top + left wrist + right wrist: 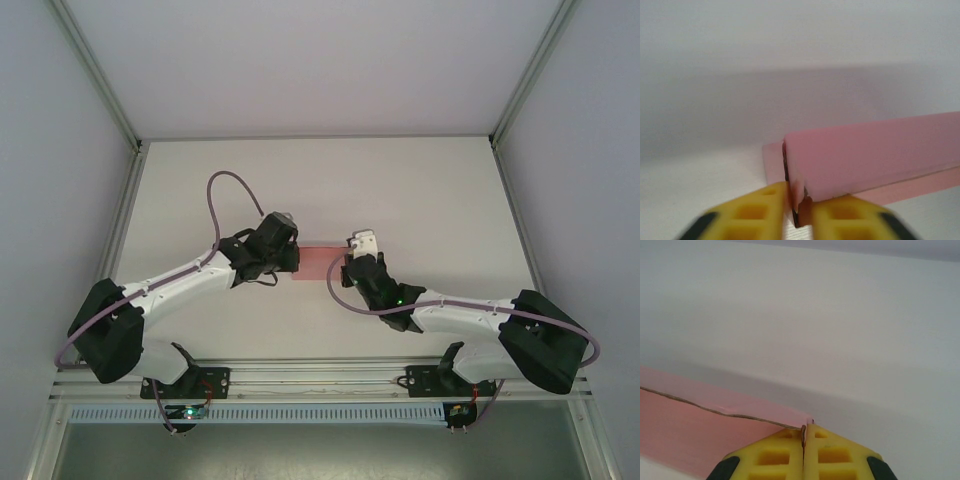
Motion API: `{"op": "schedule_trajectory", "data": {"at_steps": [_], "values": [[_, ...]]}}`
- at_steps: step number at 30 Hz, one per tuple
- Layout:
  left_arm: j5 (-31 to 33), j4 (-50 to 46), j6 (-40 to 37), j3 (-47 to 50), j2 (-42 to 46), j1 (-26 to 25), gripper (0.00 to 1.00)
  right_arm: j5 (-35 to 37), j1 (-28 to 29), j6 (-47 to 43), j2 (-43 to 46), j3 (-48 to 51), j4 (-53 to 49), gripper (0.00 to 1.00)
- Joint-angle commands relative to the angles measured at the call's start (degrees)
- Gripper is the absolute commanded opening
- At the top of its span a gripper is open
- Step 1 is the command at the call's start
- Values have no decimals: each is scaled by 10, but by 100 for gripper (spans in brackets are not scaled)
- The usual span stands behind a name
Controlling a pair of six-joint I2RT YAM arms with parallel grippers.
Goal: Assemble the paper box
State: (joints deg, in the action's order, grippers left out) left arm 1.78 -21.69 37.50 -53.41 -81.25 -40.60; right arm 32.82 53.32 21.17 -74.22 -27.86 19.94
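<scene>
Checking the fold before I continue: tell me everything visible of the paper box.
The paper box is thin, matte pink card, an elongated piece lying near the middle of the table. It looks partly folded: at its left end a long panel rises above a flat strip resting on the surface. A thin raw edge runs along its right part. The right claw is shut on the right end's edge; the left claw straddles the left end's corner, jaws slightly apart, grip unclear.

From above, both ends of the paper box (316, 262) vanish under the wrists; up close, the left fingers (757, 217) are blurred, cropped by the bottom edge.
</scene>
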Motion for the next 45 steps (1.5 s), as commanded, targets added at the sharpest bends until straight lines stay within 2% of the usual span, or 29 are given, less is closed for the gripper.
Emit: {"op": "schedule_trajectory", "data": {"at_steps": [1, 2, 4, 7, 9, 12, 13, 14, 17, 19, 20, 24, 29, 32, 39, 45], "values": [[-39, -71, 3, 21, -7, -14, 33, -26, 22, -6, -17, 8, -82, 0], [-47, -72, 9, 15, -2, -13, 37, -19, 24, -6, -18, 3, -90, 0], [-68, -76, 21, 0, 6, -13, 51, -5, 30, -4, -20, -5, -104, 0], [-95, -65, 26, -14, 16, -13, 51, 5, 35, 5, -24, -14, -116, 0], [-104, -50, 31, -17, 27, -13, 61, 7, 37, 8, -29, -17, -118, 0], [-116, -36, 28, -25, 45, -13, 63, 9, 39, 12, -35, -23, -119, 0], [-118, -35, 28, -28, 51, -13, 68, 11, 40, 13, -37, -24, -120, 0], [-116, -37, 29, -32, 55, -13, 78, 12, 41, 15, -38, -26, -122, 0], [-72, -62, 42, -44, 75, -13, 83, 18, 42, 20, -38, -26, -122, 0], [-32, -77, 59, -42, 92, -12, 98, 18, 43, 22, -38, -27, -122, 0], [-15, -86, 70, -40, 100, -10, 100, 20, 43, 24, -38, -26, -123, 0], [12, -96, 129, -16, 119, 19, 100, 27, 43, 29, -37, -24, -122, 0], [-44, 7, 193, 39, 114, 68, 100, 27, 45, 28, -42, -23, -117, 0], [-61, 67, 213, 63, 106, 74, 100, 30, 46, 32, -45, -24, -117, 0], [-89, 124, 226, 94, 84, 75, 95, 31, 47, 37, -47, -23, -112, 0], [-113, 192, 254, 141, 66, 74, 83, 33, 49, 40, -44, -17, -95, 0]]}}
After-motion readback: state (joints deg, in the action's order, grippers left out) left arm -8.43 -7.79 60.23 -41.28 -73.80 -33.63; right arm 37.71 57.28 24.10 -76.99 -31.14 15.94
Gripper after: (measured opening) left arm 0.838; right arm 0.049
